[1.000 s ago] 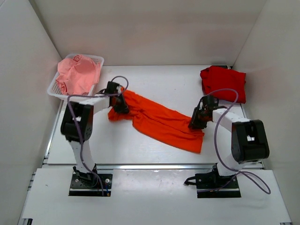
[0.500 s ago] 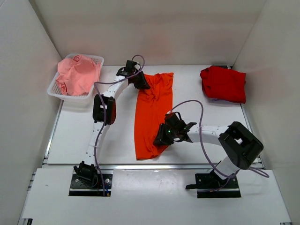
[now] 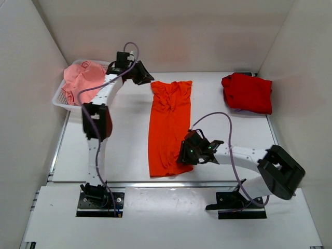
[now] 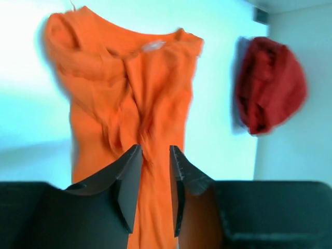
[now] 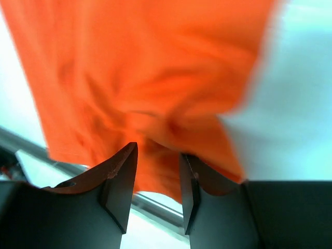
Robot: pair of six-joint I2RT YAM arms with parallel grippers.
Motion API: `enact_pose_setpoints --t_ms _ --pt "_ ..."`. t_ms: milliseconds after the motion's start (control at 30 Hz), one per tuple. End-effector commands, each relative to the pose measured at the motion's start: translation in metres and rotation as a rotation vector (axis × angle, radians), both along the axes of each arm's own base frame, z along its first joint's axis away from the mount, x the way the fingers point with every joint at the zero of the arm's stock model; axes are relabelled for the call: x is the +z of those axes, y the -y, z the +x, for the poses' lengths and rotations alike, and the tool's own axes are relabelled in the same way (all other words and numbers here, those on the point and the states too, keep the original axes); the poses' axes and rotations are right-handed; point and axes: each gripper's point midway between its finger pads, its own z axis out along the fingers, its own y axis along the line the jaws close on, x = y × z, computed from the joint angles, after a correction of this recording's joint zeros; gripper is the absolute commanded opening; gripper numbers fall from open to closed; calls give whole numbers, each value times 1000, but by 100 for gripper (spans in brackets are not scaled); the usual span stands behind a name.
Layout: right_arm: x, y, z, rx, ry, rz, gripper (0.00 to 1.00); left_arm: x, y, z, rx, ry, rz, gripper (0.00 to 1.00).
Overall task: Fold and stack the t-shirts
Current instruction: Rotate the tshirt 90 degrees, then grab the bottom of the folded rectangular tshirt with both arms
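The bright orange t-shirt (image 3: pixel 168 127) lies stretched lengthwise on the middle of the table, collar end at the back. My left gripper (image 3: pixel 147 78) hangs open just off its back left corner; in the left wrist view (image 4: pixel 154 148) its fingers stand apart with the shirt (image 4: pixel 129 88) beyond them. My right gripper (image 3: pixel 184 154) is open at the shirt's near right edge; the right wrist view (image 5: pixel 158 148) shows blurred orange cloth (image 5: pixel 145 62) past the tips. The darker red t-shirt (image 3: pixel 248 92) lies bunched at the back right. The pale pink t-shirt (image 3: pixel 83 83) lies in the basket.
The white mesh basket (image 3: pixel 107 65) stands at the back left against the wall. White walls close in the table on three sides. A metal rail (image 3: pixel 129 183) runs along the table's near edge. The red shirt also shows in the left wrist view (image 4: pixel 270 85).
Both grippers carried the orange shirt round from a diagonal lie to a lengthwise one, then let go. The left gripper has moved up off the collar end.
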Motion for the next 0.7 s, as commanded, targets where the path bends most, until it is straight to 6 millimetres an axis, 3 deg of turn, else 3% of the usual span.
enact_pose_setpoints --t_ms 0,33,100,133,200,233,267,333,367,400,467,567,667 --pt "4 39 3 -158 63 -86 35 99 -5 -41 -20 219 -30 41" --pt "7 45 0 -171 83 -85 36 108 -10 -54 -23 231 -22 42" --pt "11 55 3 -226 98 -43 36 66 -14 -89 -51 128 25 43" --pt "13 57 1 -224 113 -25 36 74 -14 -102 -66 159 46 43" --pt "13 68 6 -230 132 -24 36 30 -15 -148 -99 64 93 44" --pt "12 68 3 -190 129 -12 36 16 -15 -177 -117 27 104 46" --pt "8 74 3 -189 122 -9 37 25 -13 -194 -131 68 117 47" --pt "1 82 1 -149 109 9 38 -20 -18 -251 -167 -32 172 49" --pt "1 77 -4 -111 94 53 39 -18 -22 -266 -165 -20 179 49" --pt "-3 79 -5 -106 85 62 40 -46 -29 -292 -178 -87 186 50" --pt "-10 79 -15 -89 60 91 42 -71 -42 -338 -190 -149 202 51" --pt "-11 69 -27 -51 21 154 43 -89 -50 -373 -201 -187 228 53" --pt "-15 56 -38 -5 -10 164 44 -101 -46 -395 -220 -219 207 56"
